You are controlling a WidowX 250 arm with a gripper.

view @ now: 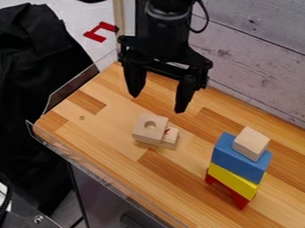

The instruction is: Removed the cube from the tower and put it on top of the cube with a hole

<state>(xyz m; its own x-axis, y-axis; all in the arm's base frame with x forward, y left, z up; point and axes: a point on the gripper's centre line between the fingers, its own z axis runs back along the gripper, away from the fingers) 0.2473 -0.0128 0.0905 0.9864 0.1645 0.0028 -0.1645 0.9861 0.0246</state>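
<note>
Dark metal (39, 219) at lower left; beyond, a wooden desk (104, 133) bearing a tower (240, 164), black cloth (29, 70) at left, plank wall (262, 60) behind. Fingers (184, 94) spread, released.

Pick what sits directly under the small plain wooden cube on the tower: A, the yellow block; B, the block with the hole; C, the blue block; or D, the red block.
C: the small wooden cube rests on top of the blue block, with yellow and red lower down.

Six blocks (239, 163), one gripper (158, 103)
</note>
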